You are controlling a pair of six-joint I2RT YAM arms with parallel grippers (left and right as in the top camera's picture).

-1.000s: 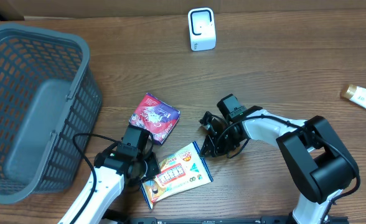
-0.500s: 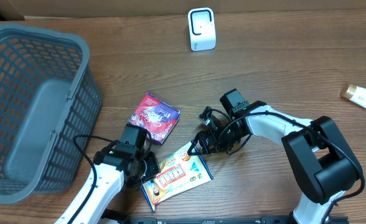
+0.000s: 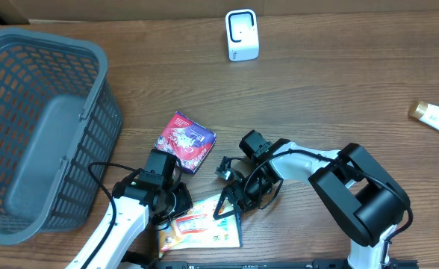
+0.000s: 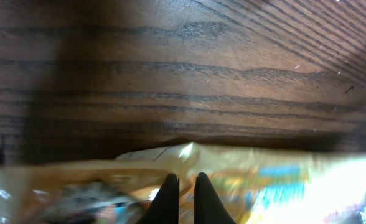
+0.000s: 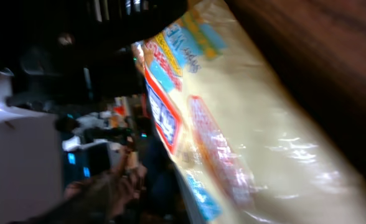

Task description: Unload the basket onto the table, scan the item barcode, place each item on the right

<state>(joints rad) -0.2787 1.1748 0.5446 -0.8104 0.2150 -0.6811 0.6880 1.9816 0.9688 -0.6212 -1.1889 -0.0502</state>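
The item, a yellow snack packet [image 3: 202, 230] with red and blue print, lies flat near the table's front edge. My left gripper [image 3: 172, 207] is shut on its left end; in the left wrist view its black fingertips [image 4: 186, 182] are pinched together on the blurred packet [image 4: 282, 186]. My right gripper [image 3: 229, 206] hovers at the packet's upper right edge with its fingers spread apart. The packet [image 5: 233, 137] fills about half of the right wrist view, blurred, and no fingers can be made out there. The white scanner [image 3: 242, 35] stands at the far middle. No barcode shows.
A red and purple box [image 3: 184, 140] lies just beyond the left gripper. A large grey basket [image 3: 92, 97] fills the left side. A cream tube [image 3: 434, 116] lies at the far right edge.
The right gripper opened, moved left and toward the front onto the packet. The packet swung round, its right end pushed toward the front edge. The left gripper stayed shut in place.
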